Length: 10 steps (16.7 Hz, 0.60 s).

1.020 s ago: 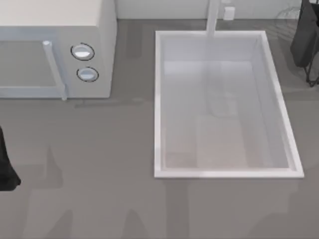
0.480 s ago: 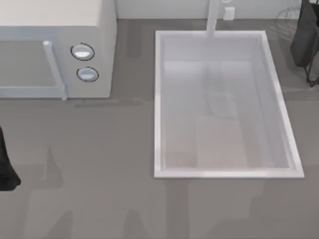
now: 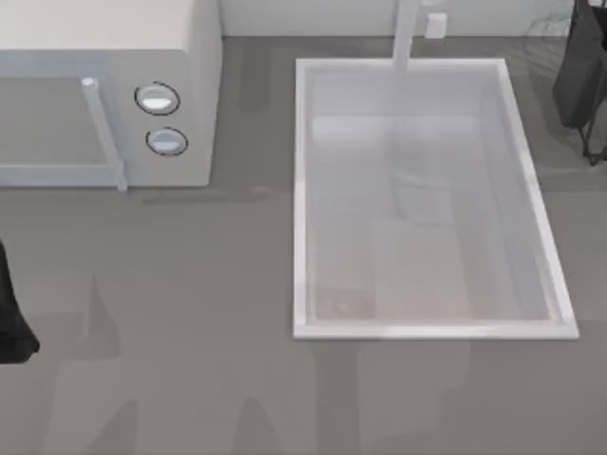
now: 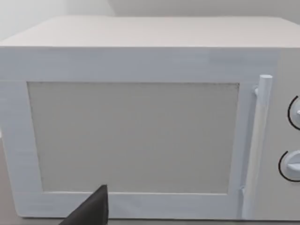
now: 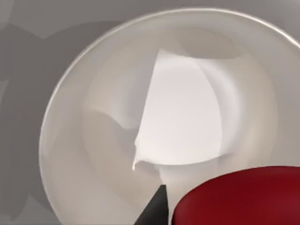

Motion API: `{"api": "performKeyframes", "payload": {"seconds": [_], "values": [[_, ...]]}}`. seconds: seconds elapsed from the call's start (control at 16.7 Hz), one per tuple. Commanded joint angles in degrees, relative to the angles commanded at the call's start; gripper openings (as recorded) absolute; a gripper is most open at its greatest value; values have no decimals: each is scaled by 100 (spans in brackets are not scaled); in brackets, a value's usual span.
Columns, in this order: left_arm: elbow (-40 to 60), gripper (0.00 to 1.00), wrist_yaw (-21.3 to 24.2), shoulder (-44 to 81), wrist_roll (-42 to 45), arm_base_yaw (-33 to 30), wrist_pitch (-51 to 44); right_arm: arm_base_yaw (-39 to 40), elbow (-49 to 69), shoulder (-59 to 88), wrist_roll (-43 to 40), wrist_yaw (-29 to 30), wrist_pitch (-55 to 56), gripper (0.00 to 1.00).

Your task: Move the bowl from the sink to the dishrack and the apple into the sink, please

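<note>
The left arm (image 3: 14, 313) sits at the left edge of the table (image 3: 190, 313), only a dark stub of it reaching in, low and pulled back. Its wrist camera faces the door of the white microwave (image 3: 104, 38), which stands in the far left corner. One dark tip of the left gripper (image 4: 91, 211) shows in front of that door, touching nothing; how wide it stands I cannot tell.

The right arm (image 3: 583, 66) is out of the top camera's view; the black bulk in the far right corner is part of the dishrack (image 3: 596, 147). Its wrist camera looks straight down into a pale, round bowl (image 5: 140, 117). Close under the lens is the deep red, rounded apple (image 5: 239, 197), right beside a dark tip of the right gripper (image 5: 157, 208). Whether the gripper clamps the apple or is merely next to it, I cannot tell.

The sink (image 3: 302, 190) lies right of the table's middle, with its faucet post (image 3: 406, 38) at the far rim.
</note>
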Motion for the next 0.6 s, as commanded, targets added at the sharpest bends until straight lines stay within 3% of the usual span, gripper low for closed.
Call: {"api": "performKeyframes", "payload": {"seconds": [0.3,0.6], "values": [[0,100,0,0,0,0,0,738,-57,122,169,296,886,0],[0,100,0,0,0,0,0,2125,-319,321,594,1019,3082,0]]}}
